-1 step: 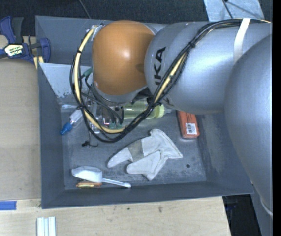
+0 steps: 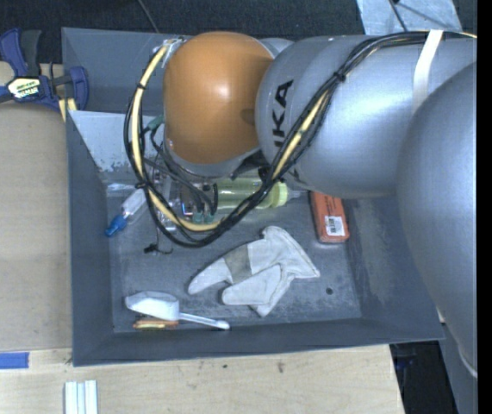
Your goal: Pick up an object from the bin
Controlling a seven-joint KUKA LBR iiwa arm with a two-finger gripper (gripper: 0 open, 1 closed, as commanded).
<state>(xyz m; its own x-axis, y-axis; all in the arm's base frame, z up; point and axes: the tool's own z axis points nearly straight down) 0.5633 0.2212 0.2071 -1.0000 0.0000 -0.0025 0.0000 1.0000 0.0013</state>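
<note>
The gripper, tucked under the arm's orange cover, sits low in the far left of the bin just beside a yellow-green bottle, released or clenched I cannot tell, with a white glove nearer and a white spoon near left.

in the bin, a glove lies centre; a spoon front-left of it, a box behind-right.
</note>
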